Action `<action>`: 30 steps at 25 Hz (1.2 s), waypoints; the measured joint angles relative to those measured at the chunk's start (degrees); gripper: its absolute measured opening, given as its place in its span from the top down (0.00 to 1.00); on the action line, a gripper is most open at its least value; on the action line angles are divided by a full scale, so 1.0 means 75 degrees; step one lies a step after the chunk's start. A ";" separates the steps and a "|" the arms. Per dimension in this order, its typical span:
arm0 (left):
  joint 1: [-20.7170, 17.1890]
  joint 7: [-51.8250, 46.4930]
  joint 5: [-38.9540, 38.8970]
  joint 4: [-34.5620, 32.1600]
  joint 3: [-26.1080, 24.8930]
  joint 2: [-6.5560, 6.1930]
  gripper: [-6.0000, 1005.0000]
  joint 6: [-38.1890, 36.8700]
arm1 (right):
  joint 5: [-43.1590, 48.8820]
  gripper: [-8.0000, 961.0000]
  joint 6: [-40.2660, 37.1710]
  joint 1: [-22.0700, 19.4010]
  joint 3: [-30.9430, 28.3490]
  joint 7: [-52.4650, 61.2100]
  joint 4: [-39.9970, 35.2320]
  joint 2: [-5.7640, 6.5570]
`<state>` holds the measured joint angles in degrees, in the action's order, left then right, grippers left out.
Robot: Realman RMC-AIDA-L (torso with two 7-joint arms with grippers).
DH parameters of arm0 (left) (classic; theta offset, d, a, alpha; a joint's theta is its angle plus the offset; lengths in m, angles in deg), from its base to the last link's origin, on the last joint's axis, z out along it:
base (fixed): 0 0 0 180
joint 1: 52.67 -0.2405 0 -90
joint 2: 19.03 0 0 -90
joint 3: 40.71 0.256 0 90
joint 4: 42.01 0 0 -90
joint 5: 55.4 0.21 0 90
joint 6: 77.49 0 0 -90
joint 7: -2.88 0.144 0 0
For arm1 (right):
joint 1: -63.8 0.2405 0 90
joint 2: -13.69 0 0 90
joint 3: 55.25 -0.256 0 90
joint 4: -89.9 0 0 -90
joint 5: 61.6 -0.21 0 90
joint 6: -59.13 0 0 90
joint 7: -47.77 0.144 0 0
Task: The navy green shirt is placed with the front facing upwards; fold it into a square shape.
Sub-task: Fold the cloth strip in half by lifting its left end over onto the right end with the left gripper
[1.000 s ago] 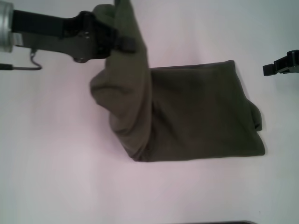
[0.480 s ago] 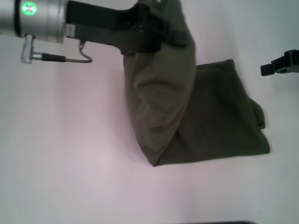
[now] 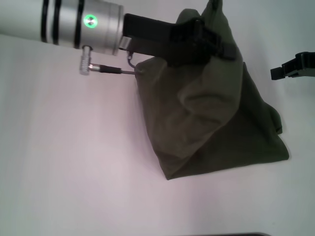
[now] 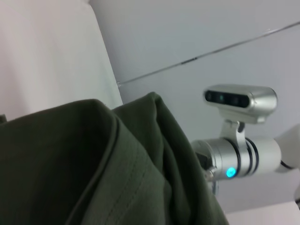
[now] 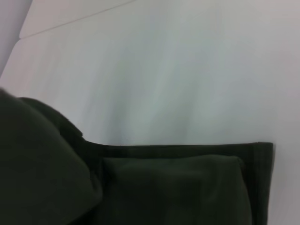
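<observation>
A white table (image 3: pixel 64 162) fills the head view, seen from above. On it lies the navy green shirt (image 3: pixel 231 132), a dark olive garment already folded into a thick block, sitting right of centre.

The left arm reaches in from the upper left, a silver cylinder with a small green light, ending in a black body. The left gripper (image 3: pixel 224 46) is clamped on a bunched upper edge of the shirt and holds it raised above the table. From that pinch point the lifted layer hangs down in loose diagonal folds and drapes across the top of the folded block beneath. The lower edge of the shirt rests flat on the table, its near corner pointing toward the bottom of the view.

In the left wrist view, green cloth (image 4: pixel 93 164) fills the lower half, with a stitched hem running across it. Behind it is the right arm's silver wrist with its camera, against a pale wall.

The right gripper (image 3: pixel 290 69) hovers at the far right edge of the head view, beside the shirt and apart from it. Only its black tip shows, so its opening probably cannot be judged. The right wrist view shows the shirt's flat folded edge (image 5: pixel 187 187) lying on the table.
</observation>
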<state>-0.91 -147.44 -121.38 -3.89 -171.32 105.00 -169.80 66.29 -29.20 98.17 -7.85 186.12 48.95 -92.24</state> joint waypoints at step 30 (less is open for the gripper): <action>0.1785 -0.2651 0.0963 0.0671 0.3225 0.0017 0.91 0.1900 | 0.0164 0.96 0.0169 0.0087 0.0065 0.0448 0.0023 -0.0025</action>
<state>12.48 -167.32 -114.16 1.14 -147.13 105.12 -155.55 67.51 -27.93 98.82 -7.37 189.48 49.13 -92.43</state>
